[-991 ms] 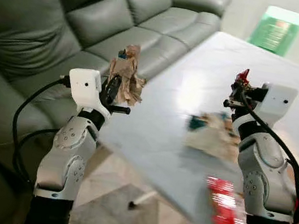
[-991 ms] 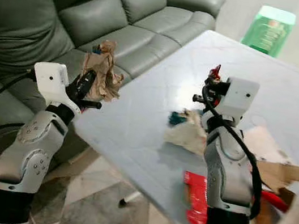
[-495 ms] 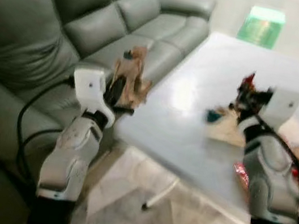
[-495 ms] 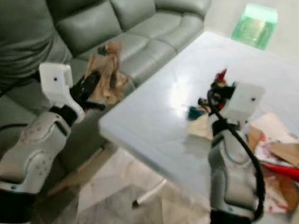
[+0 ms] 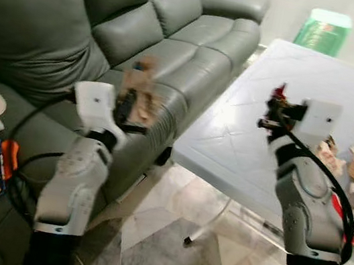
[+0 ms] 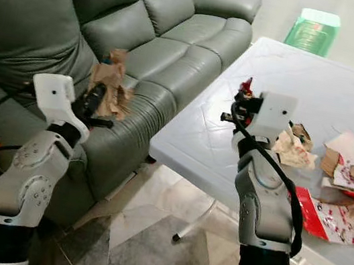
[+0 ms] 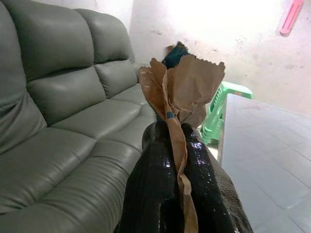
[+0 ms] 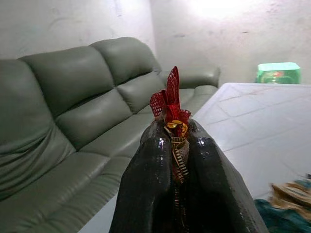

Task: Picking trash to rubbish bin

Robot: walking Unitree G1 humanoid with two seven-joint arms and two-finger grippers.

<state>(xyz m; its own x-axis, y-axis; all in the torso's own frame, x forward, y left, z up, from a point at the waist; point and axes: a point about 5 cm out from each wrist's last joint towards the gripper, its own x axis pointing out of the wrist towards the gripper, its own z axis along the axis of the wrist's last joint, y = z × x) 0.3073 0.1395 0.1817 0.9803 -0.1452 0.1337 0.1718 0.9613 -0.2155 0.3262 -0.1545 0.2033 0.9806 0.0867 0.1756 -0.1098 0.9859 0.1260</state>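
The left gripper (image 7: 177, 141) was clamped on a crumpled brown paper bag (image 7: 182, 87), held up over the edge of the grey sofa (image 6: 151, 40). The right gripper (image 8: 176, 138) was pinched tight on a small red wrapper (image 8: 168, 99), raised over the near corner of the white table (image 6: 344, 106). More trash lay on the table to the robot's right: a crumpled paper wad (image 6: 294, 149), torn cardboard (image 6: 346, 157) and a red-printed wrapper (image 6: 326, 215).

No bin could be made out; the green object (image 6: 315, 28) beyond the table's far end was probably a plastic stool, though it was too small to be sure. The step in hand was judged to be carrying both pieces to the bin, with most of the clearing not yet done.

To do it well, both grips needed to stay firm while walking, since the paper bag was caught only by a thin pinched fold and could slip or tear. Keeping the arms raised and apart would keep the loads off the sofa arm and table edge. The robot would do best to find the bin first, then release each piece directly above its opening.
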